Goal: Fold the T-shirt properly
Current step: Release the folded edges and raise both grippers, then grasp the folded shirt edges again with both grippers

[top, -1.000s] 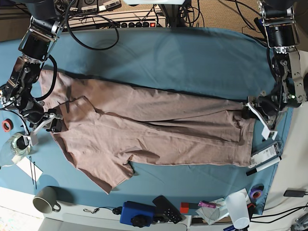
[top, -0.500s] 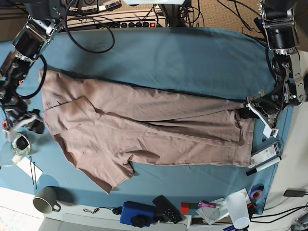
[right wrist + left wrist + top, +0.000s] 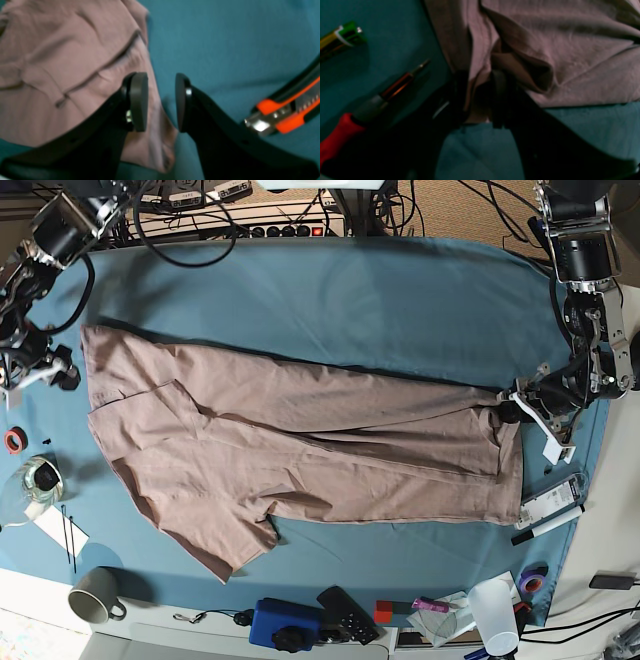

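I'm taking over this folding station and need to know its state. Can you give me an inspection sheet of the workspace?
Surface: teal tablecloth, far half bare.
Job's things: T-shirt lies spread lengthwise, wrinkled, partly folded over itself.
Clutter: mug, blue device, paper cup, tape roll along the near and side edges; screwdriver and battery beside the hem; orange utility knife near the other end.
Grippers: left gripper has shirt fabric between its jaws at the hem; right gripper open, one pad over the shirt's edge, holding nothing.
Cables: black cables loop over the far edge.
Surroundings: power strip behind the table.
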Robot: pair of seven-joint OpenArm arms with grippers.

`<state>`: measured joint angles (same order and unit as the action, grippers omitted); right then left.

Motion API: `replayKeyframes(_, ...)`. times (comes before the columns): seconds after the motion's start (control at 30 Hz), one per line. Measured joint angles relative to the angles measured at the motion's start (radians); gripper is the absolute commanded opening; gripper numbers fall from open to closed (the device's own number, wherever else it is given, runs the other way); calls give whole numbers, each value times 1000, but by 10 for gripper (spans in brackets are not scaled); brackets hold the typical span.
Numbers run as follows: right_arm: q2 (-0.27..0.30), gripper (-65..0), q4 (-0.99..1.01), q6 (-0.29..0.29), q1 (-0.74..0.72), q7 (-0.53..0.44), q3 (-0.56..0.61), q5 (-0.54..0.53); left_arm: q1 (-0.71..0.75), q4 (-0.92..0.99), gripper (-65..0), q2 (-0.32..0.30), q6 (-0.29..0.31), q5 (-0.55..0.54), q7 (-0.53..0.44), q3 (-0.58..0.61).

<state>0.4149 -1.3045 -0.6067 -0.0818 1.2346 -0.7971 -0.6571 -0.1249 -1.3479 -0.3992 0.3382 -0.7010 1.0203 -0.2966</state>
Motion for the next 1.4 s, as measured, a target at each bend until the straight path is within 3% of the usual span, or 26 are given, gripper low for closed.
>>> replayKeyframes(0.3, -5, -461, 0, 0, 83, 8, -1, -3, 0, 0, -483, 0, 0, 0, 0, 0)
replayKeyframes(0.7, -116, -461, -14, -9, 95, -31, 16, -53, -25, 5, -483, 0, 0, 4, 38, 1)
replayKeyframes(0.87, -121, -461, -21, -16, 128, -66, 80, -78, -25, 5, -483, 0, 0, 4, 43, 1)
replayKeyframes(0.93, -121, -463, -23, -16, 133, -70, 92, -79, -24, 5, -514, 0, 0, 4, 43, 1)
replayKeyframes(1.03, -119, -585, -23, -15, 137, -69, 92, -81, -22, 5, -650, 0, 0, 5, 46, 1)
replayKeyframes(1.07, -119, -643, -23, -15, 138, -68, 93, -80, -22, 5, -650, 1, 0, 7, 47, 1)
replayKeyframes(1.4, -66, -650, -16, -19, 145, -71, 105, -81, -34, 5, -650, -3, -1, 3, 96, 2)
